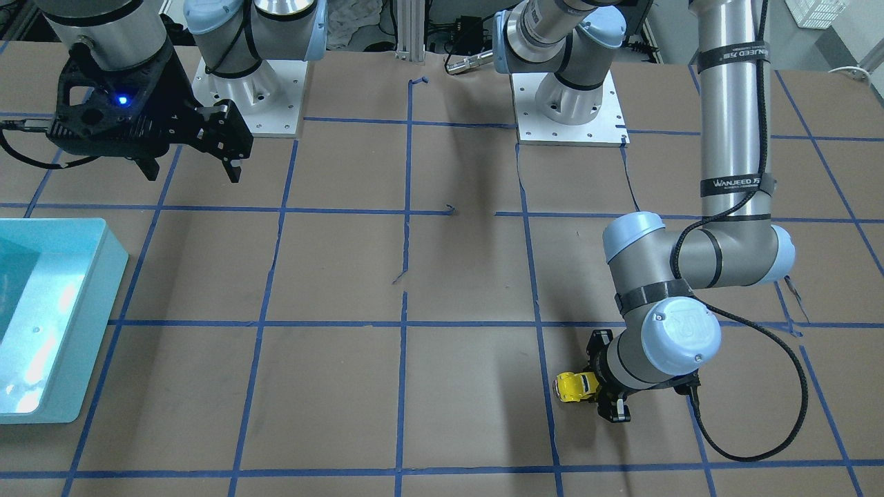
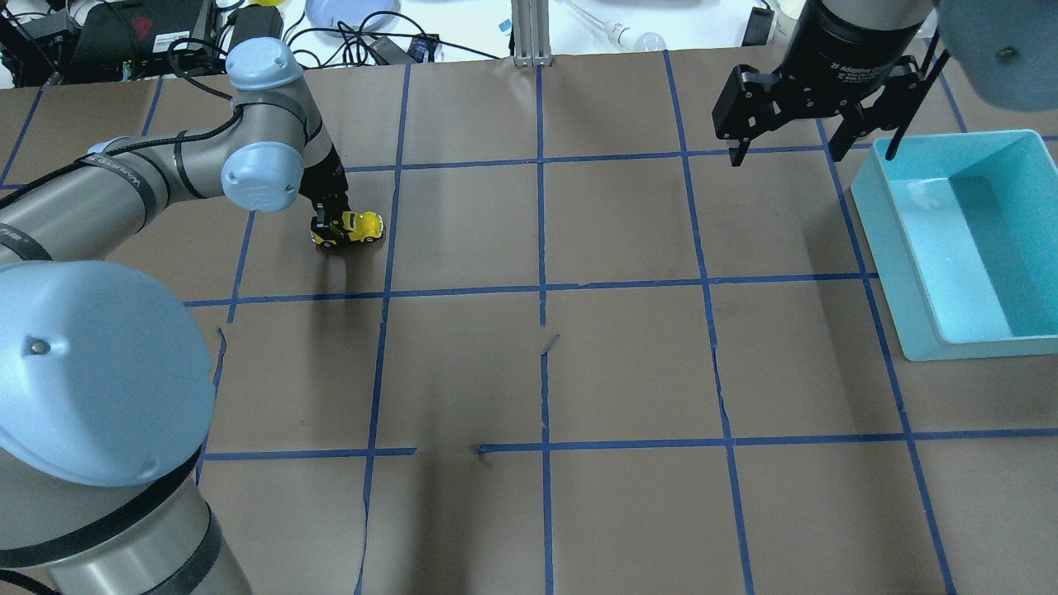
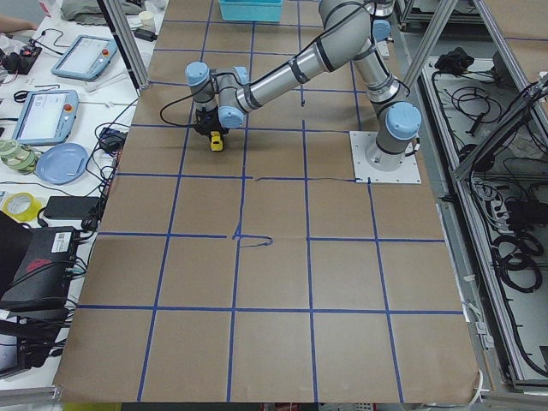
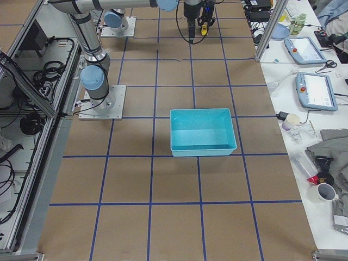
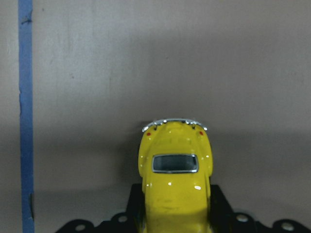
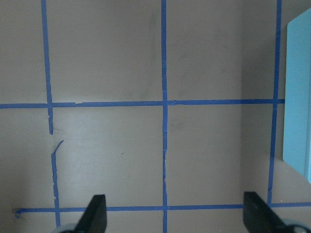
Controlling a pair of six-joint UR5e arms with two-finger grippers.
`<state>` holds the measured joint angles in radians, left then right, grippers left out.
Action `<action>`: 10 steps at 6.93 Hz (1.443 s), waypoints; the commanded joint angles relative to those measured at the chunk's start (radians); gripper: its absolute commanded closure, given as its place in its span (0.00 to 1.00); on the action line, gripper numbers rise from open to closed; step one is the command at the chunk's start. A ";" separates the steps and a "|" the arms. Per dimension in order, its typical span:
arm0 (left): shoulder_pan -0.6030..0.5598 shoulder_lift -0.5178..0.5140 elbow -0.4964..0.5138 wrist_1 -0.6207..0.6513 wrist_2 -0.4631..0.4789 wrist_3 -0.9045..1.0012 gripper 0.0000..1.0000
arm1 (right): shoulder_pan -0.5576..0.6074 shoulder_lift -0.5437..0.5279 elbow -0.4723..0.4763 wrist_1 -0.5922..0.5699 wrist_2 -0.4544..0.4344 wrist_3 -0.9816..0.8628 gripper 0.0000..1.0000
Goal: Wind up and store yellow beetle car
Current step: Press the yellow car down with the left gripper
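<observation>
We take the task to be at an early stage. The left tool (image 2: 329, 227) is pinching the car (image 2: 350, 226) by its front half. In the left wrist view the rear window and silvery bumper point away from the tool. The car sits low on the robot's left side of the bench (image 2: 628, 372), just inside a taped square. We cannot tell whether its wheels touch the surface or hang just above it. We cannot judge from here whether any winding has been done. To wind it, the wheels would have to be dragged across the bench.

Storing is all still to do. The bin (image 2: 901, 273) stands on the robot's right, well apart from the car, and the car is not in it. The right tool (image 2: 785, 149) hangs spread wide near the bin's far corner, holding nothing. We expect either a long carry or a hand-over.

The bench is covered in brown paper, ruled into squares by blue tape (image 2: 541, 248), which is torn or lifted in a few spots. Both arm bases are bolted to white plates (image 1: 570, 124). Beside the bench run white side tables with tablets (image 3: 47, 116), a blue plate (image 3: 62, 163), tape rolls, cups and cables.
</observation>
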<state>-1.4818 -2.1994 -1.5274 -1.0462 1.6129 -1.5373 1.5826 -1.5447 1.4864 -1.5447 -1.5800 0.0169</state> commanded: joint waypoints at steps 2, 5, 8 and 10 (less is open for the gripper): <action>-0.002 0.009 0.004 0.002 -0.033 0.000 1.00 | 0.000 0.000 0.000 0.000 0.000 0.000 0.00; -0.002 -0.005 0.001 0.009 -0.022 0.014 1.00 | 0.000 0.000 0.000 0.000 0.000 0.000 0.00; -0.002 -0.006 0.001 0.009 -0.022 0.016 1.00 | 0.000 0.000 0.000 0.000 0.000 0.000 0.00; 0.000 -0.006 -0.003 0.009 -0.021 0.016 1.00 | 0.000 0.000 0.000 0.000 0.000 0.002 0.00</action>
<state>-1.4832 -2.2057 -1.5284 -1.0367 1.5917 -1.5217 1.5831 -1.5447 1.4864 -1.5447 -1.5800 0.0172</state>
